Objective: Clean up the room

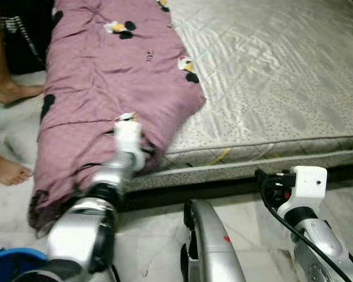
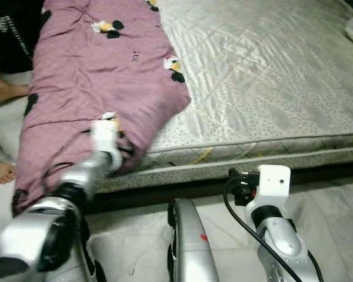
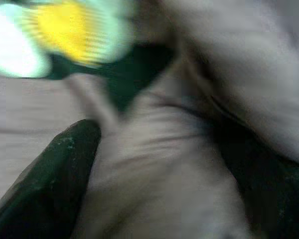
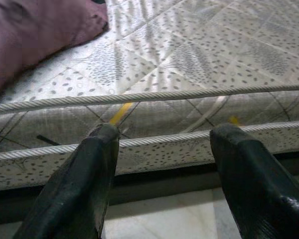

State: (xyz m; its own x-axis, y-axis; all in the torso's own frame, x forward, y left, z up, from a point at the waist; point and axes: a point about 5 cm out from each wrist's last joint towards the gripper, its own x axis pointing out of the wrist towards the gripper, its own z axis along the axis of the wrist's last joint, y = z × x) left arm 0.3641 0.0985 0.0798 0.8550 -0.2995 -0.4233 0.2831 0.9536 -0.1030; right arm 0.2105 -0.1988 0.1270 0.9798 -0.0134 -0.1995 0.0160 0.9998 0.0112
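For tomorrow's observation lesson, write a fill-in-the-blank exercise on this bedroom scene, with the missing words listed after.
1. The blanket draped over the mattress is ____ in colour.
2. The left gripper is pressed into the ____.
3. The right gripper points at the mattress side with its fingers ____.
4. A person's bare ____ stand on the floor beside the bed.

Missing words: purple; blanket; open; feet

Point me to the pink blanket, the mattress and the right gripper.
pink blanket [image 1: 112, 70], left eye view, its flat middle.
mattress [image 1: 270, 82], left eye view, bare quilted top.
right gripper [image 4: 162, 134], right wrist view, midway between the fingertips.
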